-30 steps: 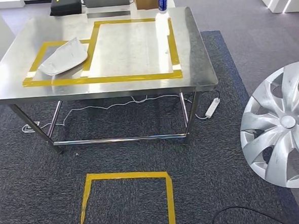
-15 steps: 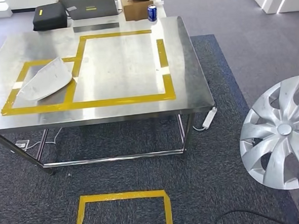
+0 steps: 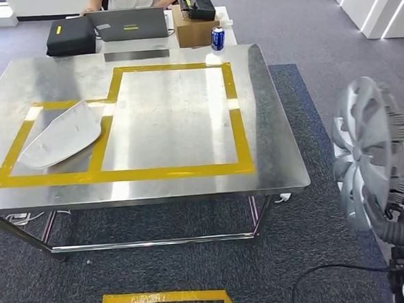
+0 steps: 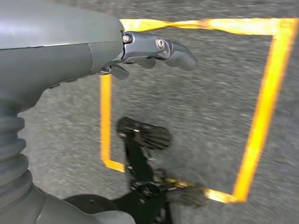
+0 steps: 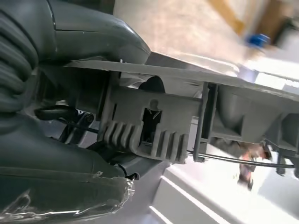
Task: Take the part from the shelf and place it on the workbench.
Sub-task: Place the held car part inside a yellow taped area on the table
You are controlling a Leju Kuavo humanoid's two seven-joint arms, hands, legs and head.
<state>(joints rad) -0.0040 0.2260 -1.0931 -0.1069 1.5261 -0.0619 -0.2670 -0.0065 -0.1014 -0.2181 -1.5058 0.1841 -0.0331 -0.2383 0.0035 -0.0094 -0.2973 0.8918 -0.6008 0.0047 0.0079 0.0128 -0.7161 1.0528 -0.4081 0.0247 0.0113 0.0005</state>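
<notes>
I hold the wheel cover [image 3: 368, 151] in my right hand [image 3: 395, 218] at the right edge of the head view, standing nearly edge-on to the camera, its spoked face turned toward the left of the frame. In the right wrist view, the cover's ribbed plastic back [image 5: 148, 126] lies directly against my palm and hides my fingers, so I judge the hand clamped on it, though the exact finger positions cannot be confirmed.

The workbench [image 3: 277, 140] occupies the centre and upper left of the head view, well apart from the cover. The relation that matters: the large yellow-taped rectangle [image 3: 240, 139] on the bench lies to the left of and above the cover in the frame, with the bench's right edge between them. The cover's flat disc stands roughly upright, so I judge it must be tipped flat before it can rest inside the tape. My right hand is clearly the nearer one to the bench.

A white curved panel [image 3: 59, 136] already sits in the smaller taped box at the left of the bench (not my concern now).

My left hand [image 4: 155, 49] hangs over the carpet, fingers apart and holding nothing.
</notes>
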